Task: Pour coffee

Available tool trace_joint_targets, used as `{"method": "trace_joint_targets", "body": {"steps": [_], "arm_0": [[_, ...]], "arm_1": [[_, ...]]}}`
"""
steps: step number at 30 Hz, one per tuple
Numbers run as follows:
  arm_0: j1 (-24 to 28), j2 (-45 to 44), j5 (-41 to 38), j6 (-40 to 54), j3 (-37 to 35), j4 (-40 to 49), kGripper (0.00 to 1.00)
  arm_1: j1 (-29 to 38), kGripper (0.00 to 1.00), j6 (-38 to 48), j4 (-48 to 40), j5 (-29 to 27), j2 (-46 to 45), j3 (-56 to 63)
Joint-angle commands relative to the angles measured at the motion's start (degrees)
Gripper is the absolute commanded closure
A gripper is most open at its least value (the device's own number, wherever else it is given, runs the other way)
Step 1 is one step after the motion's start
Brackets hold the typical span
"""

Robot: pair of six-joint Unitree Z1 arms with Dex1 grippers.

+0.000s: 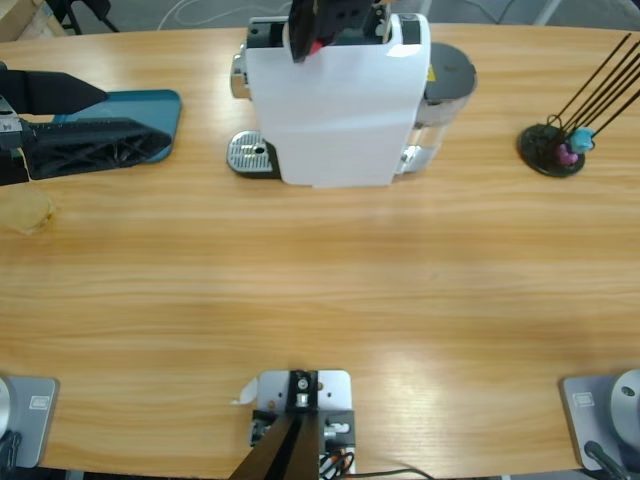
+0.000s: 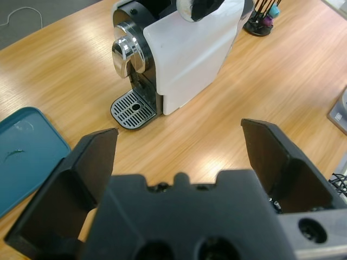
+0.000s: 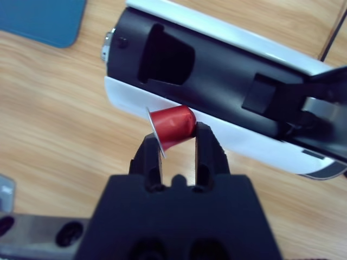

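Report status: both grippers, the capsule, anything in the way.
Right gripper shut on red capsule, above coffee machine top slot. Left gripper open, empty, facing the machine. Drip tray bare. No obstruction seen.

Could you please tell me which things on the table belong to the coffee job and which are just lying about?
In use:
right gripper shut on the red capsule
coffee machine, capsule slot open

Lying about:
teal tray
black stick holder

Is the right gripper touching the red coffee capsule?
Touching. The right wrist view shows the right gripper shut on the red coffee capsule, one jaw pressed against each side, above the coffee machine.
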Motion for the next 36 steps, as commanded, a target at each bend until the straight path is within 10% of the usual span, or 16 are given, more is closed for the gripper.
{"method": "trace_joint_targets", "body": {"steps": [1,14,36], "arm_0": [[-0.28,1.35,0.83,-0.12,2.92,0.37,0.0],[-0.28,1.4,0.83,-0.17,5.16,0.01,0.0],[-1.87,1.45,0.85,-0.87,7.11,-0.25,0.0]], "arm_1": [[2.37,1.0,-2.44,0.84,-5.95,3.55,-21.69],[2.54,1.0,-5.71,-6.23,-8.63,3.69,-24.33],[2.54,1.0,12.49,-8.99,-12.9,3.36,-25.03]]}}
